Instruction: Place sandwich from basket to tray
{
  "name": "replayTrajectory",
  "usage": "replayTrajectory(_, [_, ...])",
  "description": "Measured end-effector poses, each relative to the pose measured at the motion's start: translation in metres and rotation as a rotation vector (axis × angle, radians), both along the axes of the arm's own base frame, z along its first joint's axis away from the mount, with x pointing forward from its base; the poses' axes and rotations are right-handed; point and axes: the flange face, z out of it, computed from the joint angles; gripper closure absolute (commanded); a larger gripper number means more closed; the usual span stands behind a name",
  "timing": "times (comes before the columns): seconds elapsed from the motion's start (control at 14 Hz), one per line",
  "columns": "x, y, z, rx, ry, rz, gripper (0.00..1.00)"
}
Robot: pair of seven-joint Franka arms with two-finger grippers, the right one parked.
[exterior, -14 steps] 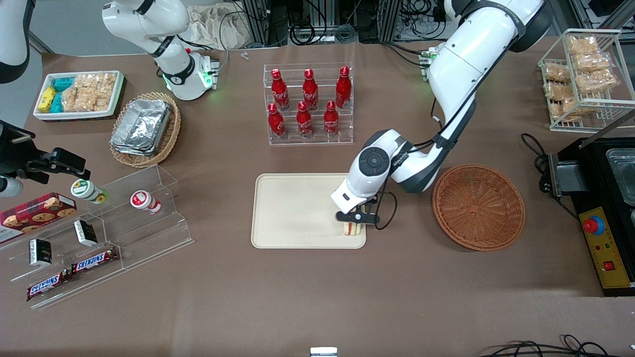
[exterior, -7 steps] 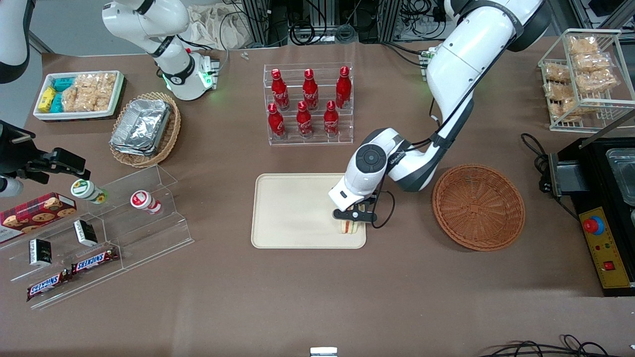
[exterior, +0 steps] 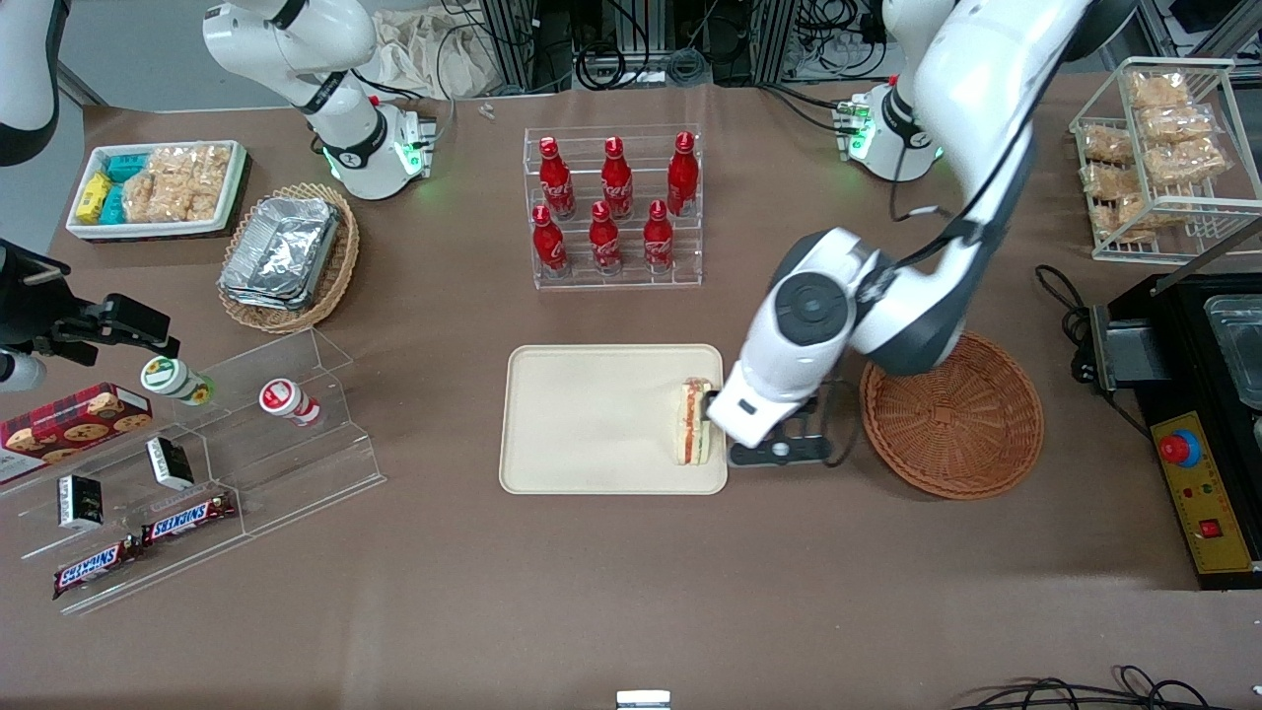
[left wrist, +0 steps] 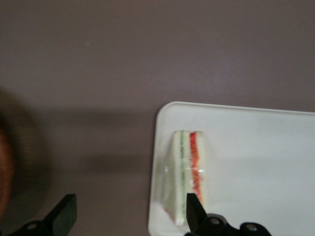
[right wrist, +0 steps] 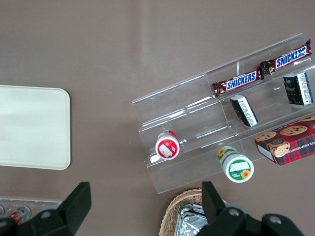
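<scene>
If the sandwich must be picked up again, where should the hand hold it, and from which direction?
Probably from above, fingers on the two flat bread faces. The sandwich stands on the tray by its edge toward the basket, striped filling edge up, so those faces are exposed. The hand is open, above the table between tray and basket.

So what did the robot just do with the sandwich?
It let go. The hand opened and pulled away from the sandwich, rising and moving toward the basket. The sandwich now lies alone on the tray, near the edge closest to the basket. Tray, basket and everything else stayed put.
</scene>
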Motion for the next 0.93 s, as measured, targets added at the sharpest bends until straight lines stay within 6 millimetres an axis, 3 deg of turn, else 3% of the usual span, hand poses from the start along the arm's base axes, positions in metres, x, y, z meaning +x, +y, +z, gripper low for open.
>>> replayTrajectory(0.14, [0.002,0.030,0.047,0.034,0.008,-0.012,0.00])
replayTrajectory(0.36, [0.012,0.097,0.098,0.032,0.036,-0.006,0.00])
replayTrajectory(0.57, [0.011,0.164,0.127,0.049,0.108,-0.078,0.00])
replayTrajectory(0.93, [-0.011,0.222,0.170,0.052,0.180,-0.088,0.00])
